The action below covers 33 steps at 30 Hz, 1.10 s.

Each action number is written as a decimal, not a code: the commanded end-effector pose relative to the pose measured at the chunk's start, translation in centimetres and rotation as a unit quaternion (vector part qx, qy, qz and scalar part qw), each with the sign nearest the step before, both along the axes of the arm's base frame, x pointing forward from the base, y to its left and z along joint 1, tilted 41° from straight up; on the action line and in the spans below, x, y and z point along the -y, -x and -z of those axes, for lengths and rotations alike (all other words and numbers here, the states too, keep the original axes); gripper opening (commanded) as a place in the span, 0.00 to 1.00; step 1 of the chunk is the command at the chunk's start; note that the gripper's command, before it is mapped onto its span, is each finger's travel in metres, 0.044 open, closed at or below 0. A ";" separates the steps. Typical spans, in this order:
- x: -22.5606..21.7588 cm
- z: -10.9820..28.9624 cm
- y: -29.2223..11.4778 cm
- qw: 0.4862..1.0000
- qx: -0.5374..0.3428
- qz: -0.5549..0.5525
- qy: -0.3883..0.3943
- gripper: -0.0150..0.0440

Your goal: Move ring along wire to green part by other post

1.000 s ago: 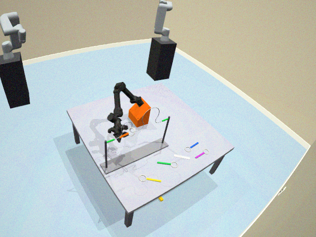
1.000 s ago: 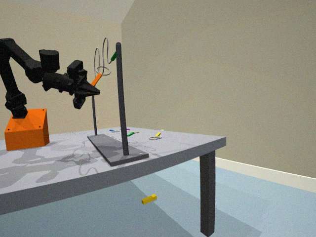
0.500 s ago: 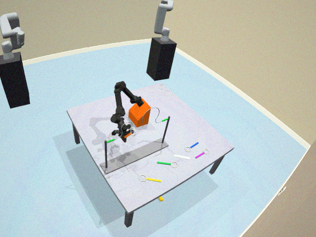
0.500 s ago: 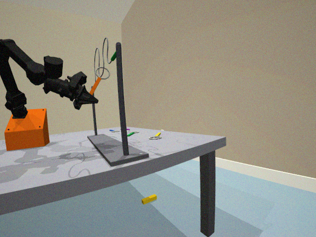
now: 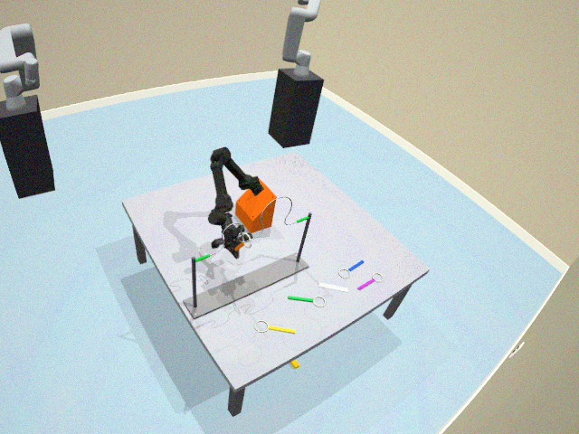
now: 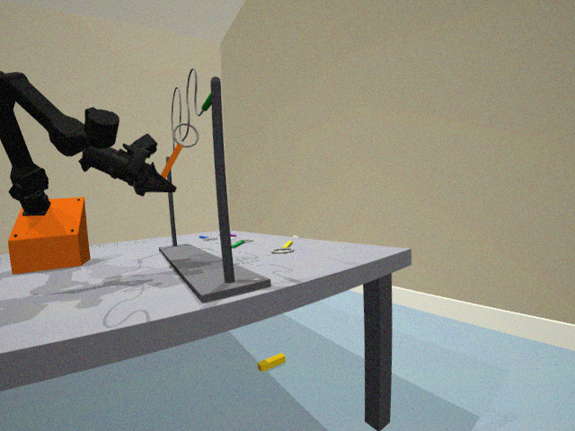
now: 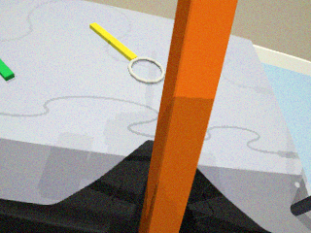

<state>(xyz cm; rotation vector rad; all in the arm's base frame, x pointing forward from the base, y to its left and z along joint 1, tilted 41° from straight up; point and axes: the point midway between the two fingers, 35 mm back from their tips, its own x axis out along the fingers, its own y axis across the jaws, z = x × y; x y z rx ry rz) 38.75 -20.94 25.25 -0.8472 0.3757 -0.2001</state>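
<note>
My gripper (image 5: 236, 246) (image 6: 162, 184) (image 7: 158, 150) is shut on the orange handle (image 5: 240, 246) (image 6: 172, 157) (image 7: 190, 91). The handle points up and away from the fingers in the exterior view, with its ring (image 6: 198, 135) at the top end. A loop of the thin grey wire (image 5: 280, 202) (image 6: 176, 104) passes through the ring; I cannot tell whether they touch. The ring is between the two posts, nearer the left post (image 5: 194, 285) (image 6: 222, 185) with its green part (image 5: 202, 257) (image 6: 207, 101). The other post (image 5: 303, 240) (image 6: 172, 213) carries the other green part (image 5: 302, 218).
The posts stand on a dark base plate (image 5: 266, 275) (image 6: 204, 273). Several spare rings with blue (image 5: 355, 265), magenta (image 5: 365, 284), green (image 5: 299, 298) and yellow (image 5: 281, 329) (image 7: 113, 41) handles lie on the table. The orange arm base (image 5: 252, 210) (image 6: 48, 233) is behind the wire.
</note>
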 end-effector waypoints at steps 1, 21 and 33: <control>-0.4 0.8 0.2 1.000 -0.005 0.003 -0.016 0.00; -2.5 2.9 0.4 0.999 -0.006 0.005 -0.052 0.00; -4.4 4.5 0.6 0.995 -0.011 0.005 -0.104 0.00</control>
